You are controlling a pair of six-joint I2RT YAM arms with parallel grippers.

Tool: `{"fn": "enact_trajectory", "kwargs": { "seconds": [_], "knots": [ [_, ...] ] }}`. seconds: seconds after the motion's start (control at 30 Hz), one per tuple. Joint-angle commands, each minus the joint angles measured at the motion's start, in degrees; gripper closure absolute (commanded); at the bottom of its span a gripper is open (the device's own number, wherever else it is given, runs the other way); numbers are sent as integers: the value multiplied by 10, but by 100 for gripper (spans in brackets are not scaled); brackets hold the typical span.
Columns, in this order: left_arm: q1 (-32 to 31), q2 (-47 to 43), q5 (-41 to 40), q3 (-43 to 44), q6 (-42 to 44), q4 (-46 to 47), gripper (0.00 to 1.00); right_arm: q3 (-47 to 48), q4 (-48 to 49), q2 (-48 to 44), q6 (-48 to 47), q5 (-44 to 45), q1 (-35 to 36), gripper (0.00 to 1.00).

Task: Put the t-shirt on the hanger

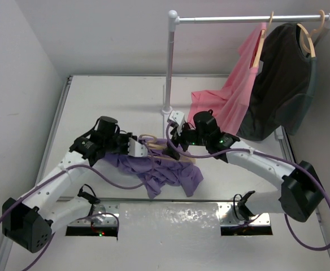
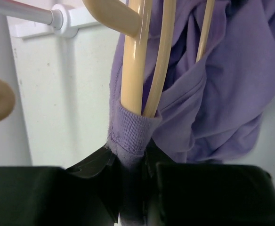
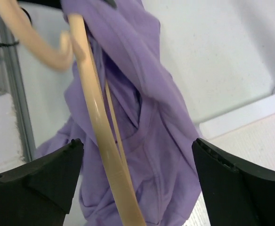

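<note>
1. The white table (image 1: 114, 96) fills the top view, with both arm bases at its near edge.
2. A white rack (image 1: 170, 68) stands at the far middle of the table, and its rail runs off to the right.
3. A dark shirt (image 1: 281, 84) hangs from the right end of that rail.
4. A pink garment (image 1: 238, 84) hangs just left of the dark shirt, touching it, and its lower edge trails onto the table.
5. The left arm (image 1: 57, 180) and the right arm (image 1: 261, 164) reach inward and meet near the rack's foot.
6. The lavender t-shirt (image 1: 170, 175) (image 2: 231, 70) (image 3: 147, 94) sits bunched between the 2 grippers. Most of it sags onto the table in front of them.
7. The tan wooden hanger (image 1: 153, 142) (image 2: 135, 61) (image 3: 97, 122) lies between the grippers. 1 of its curved arms is threaded into the t-shirt's ribbed collar, and cloth is draped over part of it.
8. The left gripper (image 1: 135, 148) (image 2: 130, 160) is clamped on the t-shirt's collar, its black fingers (image 2: 95, 169) pinching the ribbing where the hanger arm enters the cloth.
9. The right gripper (image 1: 173, 148) (image 3: 137, 146) has its jaws spread wide. Its fingers (image 3: 48, 174) stand on either side of the hanger arm and the hanging cloth without touching them.
</note>
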Motion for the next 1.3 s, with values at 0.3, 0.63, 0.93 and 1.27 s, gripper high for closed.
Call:
{"fn": "enact_trajectory", "kwargs": {
  "seconds": [0.3,0.63,0.93,1.27],
  "knots": [
    [-1,-83,22,-53,189,35,100,1,70,-67,207,68,-4,95],
    [-1,-106,37,-65,191,46,100,77,-10,139,208,69,29,58],
    [-1,-104,31,-58,181,58,100,93,-9,224,207,73,38,51],
    [-1,-108,30,-60,179,48,100,86,-56,244,218,120,39,70]
  ]
}}
